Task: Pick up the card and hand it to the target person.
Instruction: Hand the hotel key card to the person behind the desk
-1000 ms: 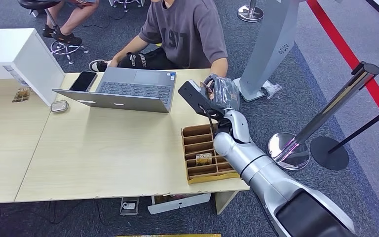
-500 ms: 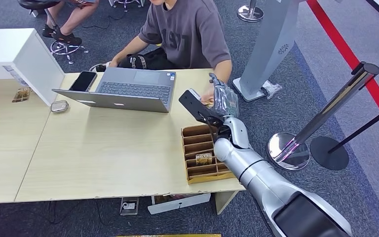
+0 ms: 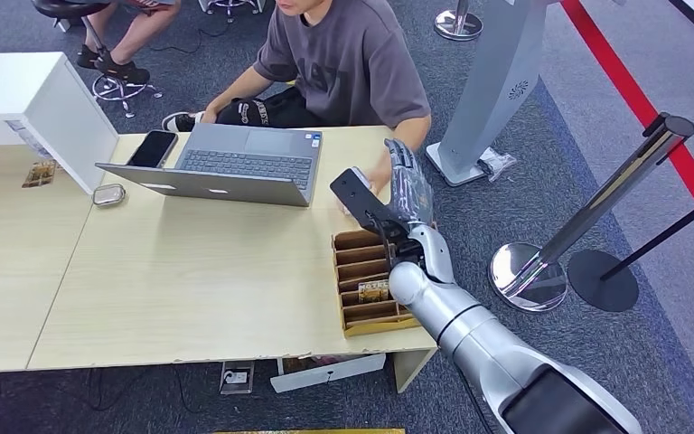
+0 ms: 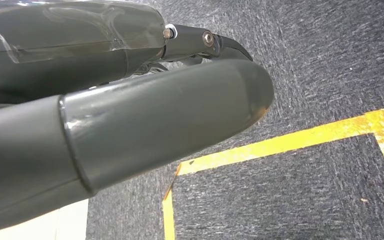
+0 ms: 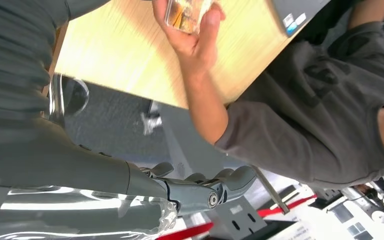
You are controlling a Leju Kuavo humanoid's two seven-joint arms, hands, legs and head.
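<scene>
The card, small with an orange-brown print, is pinched in the hand of the seated person in the grey T-shirt, over the table. In the head view that person's hand sits just left of my right hand, partly behind my wrist's black block. My right hand is raised above the table's far right corner, fingers straight and apart, holding nothing. My left hand hangs over the carpet and holds nothing.
A cardboard slot box with another card in one slot stands under my right forearm. On the wooden table are a laptop, a phone and a white box. A chrome stanchion and a grey pillar stand to the right.
The person's hand reached in to my right hand and now has the card. My right hand's fingers have straightened out, and the hand has drawn back a little toward me.
</scene>
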